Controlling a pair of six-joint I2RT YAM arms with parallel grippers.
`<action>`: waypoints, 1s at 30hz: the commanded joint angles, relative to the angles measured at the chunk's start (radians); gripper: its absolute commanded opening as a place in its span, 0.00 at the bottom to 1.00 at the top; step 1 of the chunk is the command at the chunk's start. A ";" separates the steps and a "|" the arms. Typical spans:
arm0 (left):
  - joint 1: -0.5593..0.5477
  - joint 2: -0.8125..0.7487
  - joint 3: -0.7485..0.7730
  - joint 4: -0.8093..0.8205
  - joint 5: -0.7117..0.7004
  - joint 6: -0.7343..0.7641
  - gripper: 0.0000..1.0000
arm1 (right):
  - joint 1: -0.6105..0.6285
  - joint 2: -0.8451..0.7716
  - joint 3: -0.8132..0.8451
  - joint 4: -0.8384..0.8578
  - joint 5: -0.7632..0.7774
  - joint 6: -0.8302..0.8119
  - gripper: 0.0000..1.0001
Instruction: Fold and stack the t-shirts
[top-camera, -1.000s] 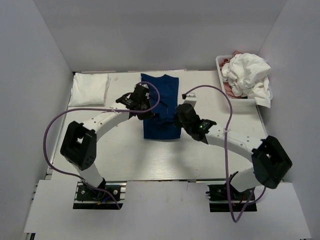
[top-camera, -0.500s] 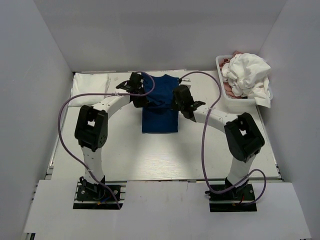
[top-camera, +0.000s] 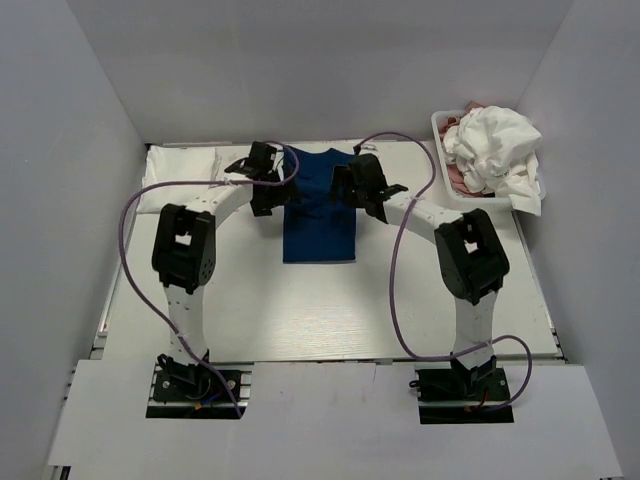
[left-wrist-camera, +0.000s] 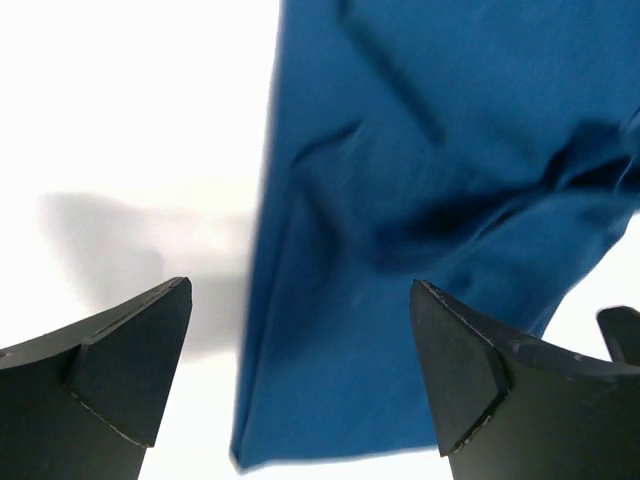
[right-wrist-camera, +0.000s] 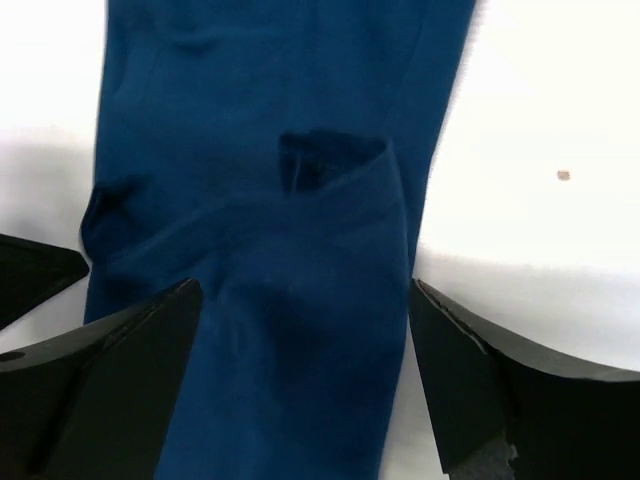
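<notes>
We start at the near edge of the counter (top-camera: 300, 310), a pale surface that carries both arms out to its far half. There the navy t-shirt (top-camera: 320, 225) lies folded into a narrow strip running away from us, with its near end square and flat.

The left end effector (top-camera: 268, 182) stands at the strip's left edge and the right end effector (top-camera: 362, 188) at its right edge, both over the far half of the shirt. From the left wrist, the fingers are spread wide with nothing clamped. The shirt's left edge runs between them, with bare counter on one side and wrinkled blue cloth on the other. From the right wrist, the fingers are likewise wide apart and grip nothing. Blue cloth fills the gap, a small raised fold shows farther on, and the shirt's right edge passes near one finger. We cannot tell whether either end effector touches the cloth.

Farther back on the left, a white folded garment (top-camera: 180, 168) lies flat, partly crossed by the left arm. At the far right a white basket (top-camera: 447, 170) holds a crumpled white t-shirt (top-camera: 495, 145) piled above its rim, with some pink cloth (top-camera: 460, 125) beneath it, mostly buried. Plain pale walls (top-camera: 300, 70) close in the counter on three sides.

A dark shape at the edge of each wrist view is cut off, and we cannot make out what it is.
</notes>
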 joint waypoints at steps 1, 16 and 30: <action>0.003 -0.217 -0.110 0.004 -0.033 -0.032 1.00 | 0.014 -0.141 -0.079 0.046 -0.099 -0.037 0.90; -0.020 -0.591 -0.682 0.055 0.059 -0.085 1.00 | 0.100 -0.042 -0.045 0.091 -0.480 -0.160 0.90; -0.010 -0.759 -0.858 -0.014 0.030 -0.104 1.00 | 0.088 0.317 0.410 0.128 -0.183 -0.094 0.90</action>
